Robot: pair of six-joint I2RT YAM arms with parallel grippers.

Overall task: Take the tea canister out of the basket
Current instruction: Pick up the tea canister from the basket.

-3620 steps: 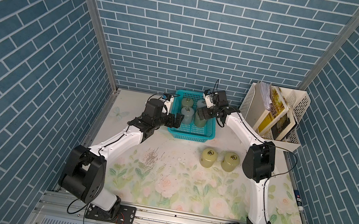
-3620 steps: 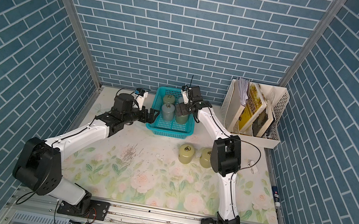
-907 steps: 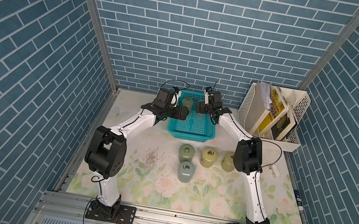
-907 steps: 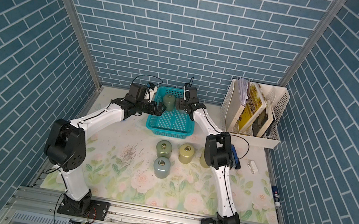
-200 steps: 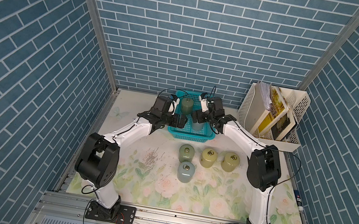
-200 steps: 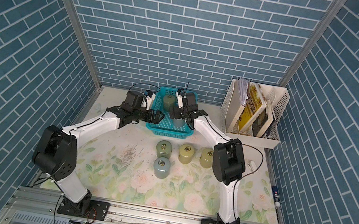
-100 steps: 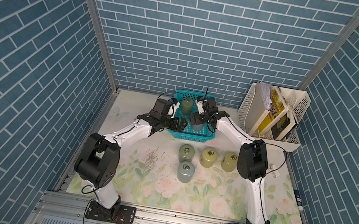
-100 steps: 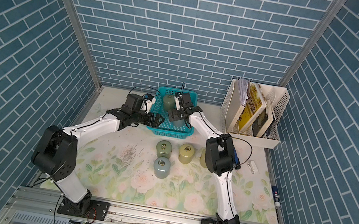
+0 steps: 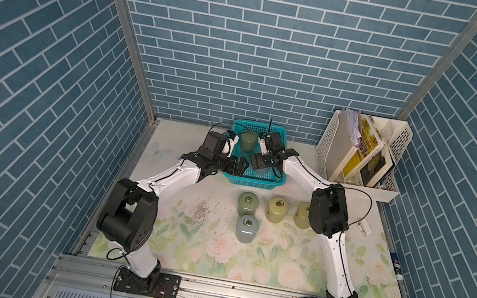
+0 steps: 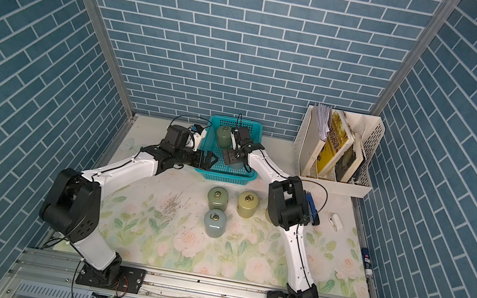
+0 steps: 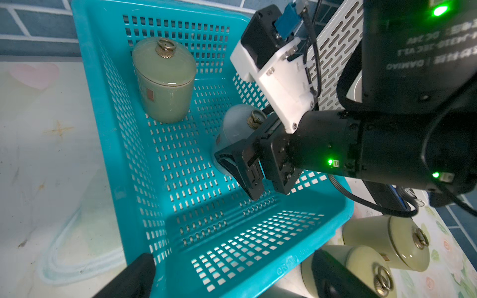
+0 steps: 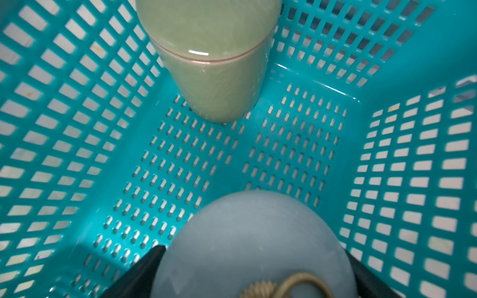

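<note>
The teal basket stands at the back of the mat and holds two tea canisters. A grey-blue one sits under my right gripper. In the right wrist view its lid fills the space between the wide-apart fingers, which stand close by its sides. No gap shows, and I cannot tell if they touch. A green canister stands upright in the back left corner. My left gripper is open, and its fingertips straddle the basket's front left corner.
Several canisters stand on the floral mat in front of the basket: green, yellow-green, grey-blue, and one partly behind my right elbow. A white file rack with books stands at the back right.
Over the last second my right elbow swung left while the gripper stayed over the grey-blue canister. Since 4.5 s ago both grippers came down, and only slightly toward the basket's front.
</note>
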